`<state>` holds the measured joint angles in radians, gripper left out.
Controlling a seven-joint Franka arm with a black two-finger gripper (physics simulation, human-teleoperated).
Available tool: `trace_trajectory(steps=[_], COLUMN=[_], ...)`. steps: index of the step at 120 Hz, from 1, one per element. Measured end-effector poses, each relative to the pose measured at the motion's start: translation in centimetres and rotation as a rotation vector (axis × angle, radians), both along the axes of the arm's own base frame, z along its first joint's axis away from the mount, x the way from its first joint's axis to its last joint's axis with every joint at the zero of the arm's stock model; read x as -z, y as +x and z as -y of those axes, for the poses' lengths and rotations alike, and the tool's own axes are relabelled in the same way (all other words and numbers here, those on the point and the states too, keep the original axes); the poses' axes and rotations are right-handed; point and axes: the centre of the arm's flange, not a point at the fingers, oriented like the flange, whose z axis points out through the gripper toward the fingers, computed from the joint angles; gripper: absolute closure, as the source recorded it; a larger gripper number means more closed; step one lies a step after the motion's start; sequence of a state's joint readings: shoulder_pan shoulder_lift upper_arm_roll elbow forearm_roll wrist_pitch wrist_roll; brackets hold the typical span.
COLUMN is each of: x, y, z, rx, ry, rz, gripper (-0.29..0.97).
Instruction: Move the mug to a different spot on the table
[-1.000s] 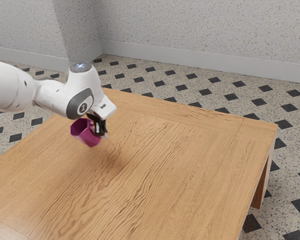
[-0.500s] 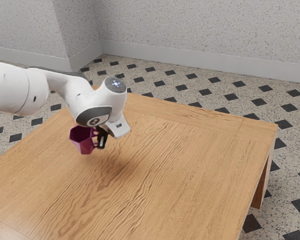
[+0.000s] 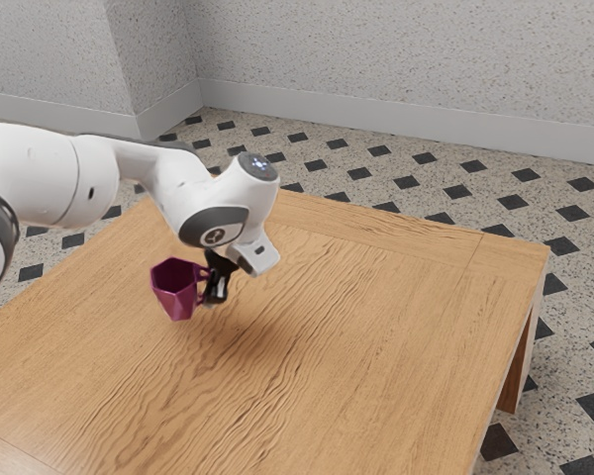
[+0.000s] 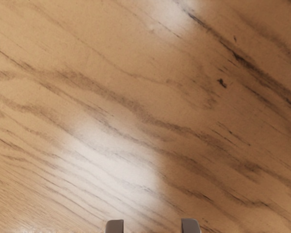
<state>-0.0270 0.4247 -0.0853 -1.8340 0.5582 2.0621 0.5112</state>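
Purple and faceted, the mug (image 3: 176, 287) hangs from the arm's (image 3: 109, 183) black jaws, which are clenched on its handle. In the exterior view it is over the counter (image 3: 376, 327), toward that view's left. It is nearly upright, mouth up and tipped a little. It looks to be just clear of the wood, with a soft shadow close by its base. Holding it by the handle keeps the cup's body to one side of the hand, probably so it can be carried and set down upright. The broad stretch of wood toward the exterior view's right leaves room for a new spot.

In the wrist view, the counter's grain runs slantwise below the hand. There is a pale sheen beside a darker patch, likely the hand's own shadow, which suggests the hand is low and facing down.
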Motion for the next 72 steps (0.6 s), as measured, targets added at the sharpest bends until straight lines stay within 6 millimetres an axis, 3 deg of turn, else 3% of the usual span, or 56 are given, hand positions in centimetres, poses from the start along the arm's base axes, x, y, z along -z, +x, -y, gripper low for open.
trace_trajectory(steps=[20, 72], x=[-0.2, 0.7], y=[2.0, 3.4], z=[-0.4, -2.0], rx=[-0.051, -0.127], ry=[-0.021, -0.07], rz=[-0.022, -0.136], gripper=[0.74, 0.74])
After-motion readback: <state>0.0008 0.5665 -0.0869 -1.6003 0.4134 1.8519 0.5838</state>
